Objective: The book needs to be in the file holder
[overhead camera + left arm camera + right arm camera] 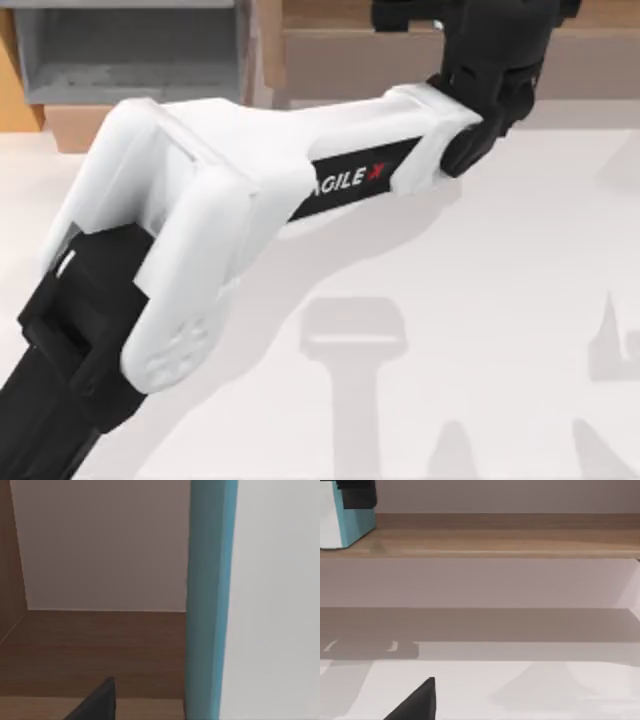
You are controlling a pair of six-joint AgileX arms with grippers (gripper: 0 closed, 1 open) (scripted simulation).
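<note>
The teal-blue book (355, 527) stands upright on the brown wooden shelf (495, 542), white page edges showing. In the left wrist view the book (210, 600) rises close by, and one dark finger (97, 700) stands apart from its teal side. My left gripper (485, 60) reaches over the shelf at the top view's back right and sits at the top of the book (355, 492), open. The grey file holder (130, 50) is at the back left, away from the book. A dark part of my right gripper (415, 702) shows low over the table.
My left arm's white body (200, 220) stretches diagonally from the front left across the pale table (480, 280). The wide wooden shelf (420, 55) runs along the back right beside the file holder. Arm shadows lie on the table's front right.
</note>
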